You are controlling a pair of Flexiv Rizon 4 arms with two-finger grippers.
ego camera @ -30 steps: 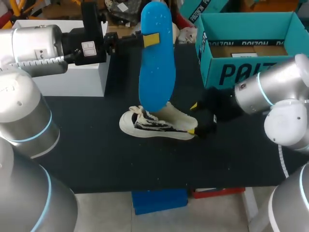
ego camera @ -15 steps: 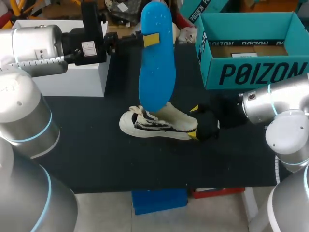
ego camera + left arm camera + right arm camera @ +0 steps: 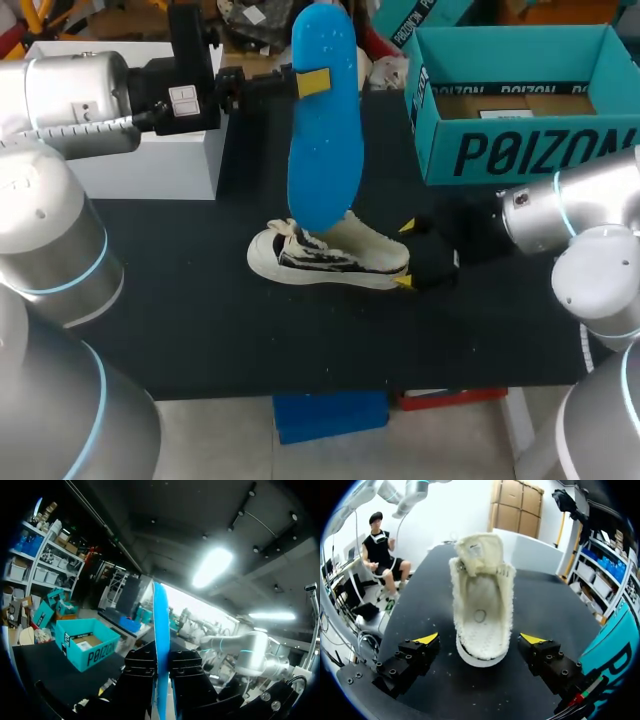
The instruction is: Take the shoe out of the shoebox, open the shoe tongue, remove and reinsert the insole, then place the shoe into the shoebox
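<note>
The shoe (image 3: 325, 258) lies mid-bench, out of the shoebox (image 3: 530, 150) at the far right corner, tongue open. My left gripper (image 3: 305, 82) clenches the removed insole (image 3: 325, 130). My right gripper (image 3: 405, 254) is released, astride the heel without touching. Reinserting and boxing are left.

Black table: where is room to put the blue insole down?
Bare black mat lies between the cream-and-black fabric shoe and the near edge, and beside its toe. Crowded at the heel: right tool and teal cardboard shoebox.
</note>
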